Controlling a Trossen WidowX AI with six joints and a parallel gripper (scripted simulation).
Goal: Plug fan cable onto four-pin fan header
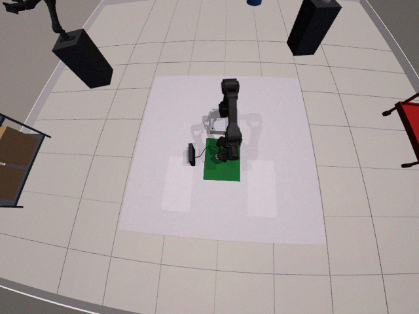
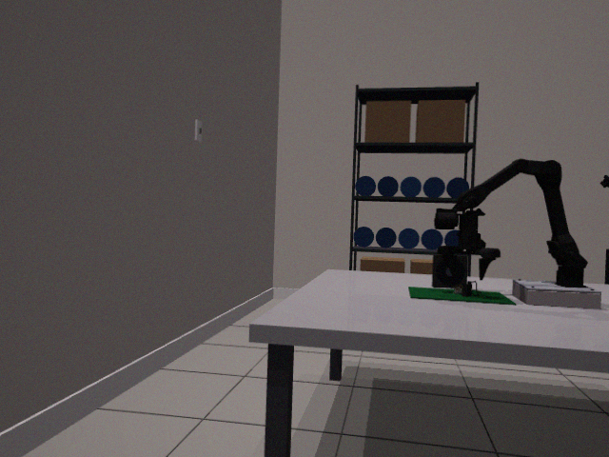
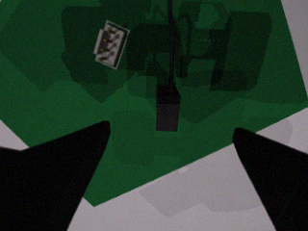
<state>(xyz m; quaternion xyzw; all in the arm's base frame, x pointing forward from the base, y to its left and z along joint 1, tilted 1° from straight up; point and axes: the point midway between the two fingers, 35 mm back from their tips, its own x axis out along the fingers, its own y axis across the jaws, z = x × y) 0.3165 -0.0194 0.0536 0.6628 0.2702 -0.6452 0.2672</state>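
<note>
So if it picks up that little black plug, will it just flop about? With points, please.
The plug point(image 3: 167, 113) looks like a rigid block, so it probably won't bend itself. The thin cable point(image 3: 171, 43) point(image 1: 207, 147) curves loosely, so it will likely flex and trail. That cable runs to the fan point(image 1: 192, 154) point(image 2: 448, 271), so it may tug on the plug.
</note>
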